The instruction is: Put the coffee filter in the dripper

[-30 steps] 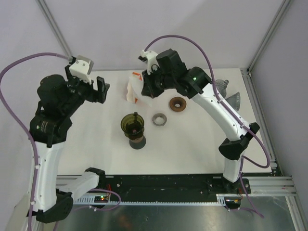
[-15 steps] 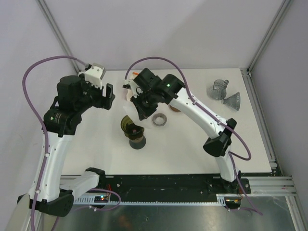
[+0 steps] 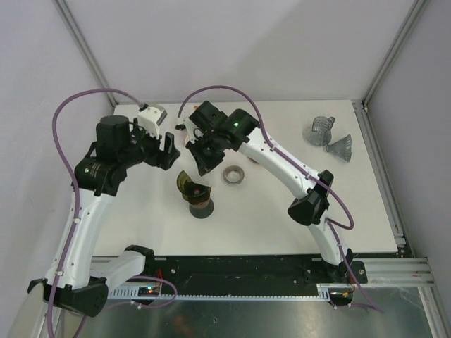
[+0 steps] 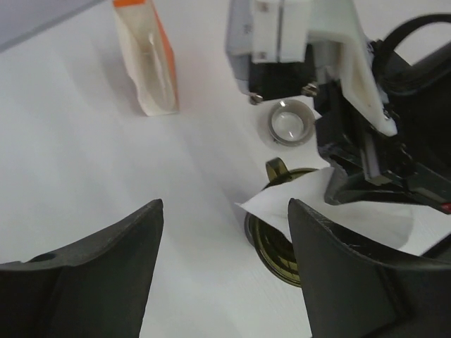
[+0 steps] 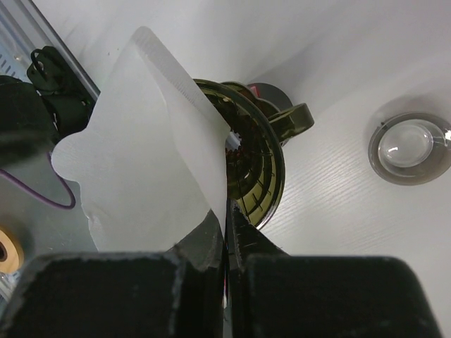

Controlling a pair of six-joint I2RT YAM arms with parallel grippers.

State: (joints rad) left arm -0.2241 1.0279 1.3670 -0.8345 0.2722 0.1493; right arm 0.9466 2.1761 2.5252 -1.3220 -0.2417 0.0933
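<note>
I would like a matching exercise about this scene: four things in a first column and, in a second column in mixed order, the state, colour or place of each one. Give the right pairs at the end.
Column one
1. coffee filter
2. left pincer
3. grey ring
4. packet

Column two
a. orange and white
b. open, holding nothing
c. on the table, right of the dripper
d. pinched in the shut right pincer

Pairs: 1-d; 2-b; 3-c; 4-a
</note>
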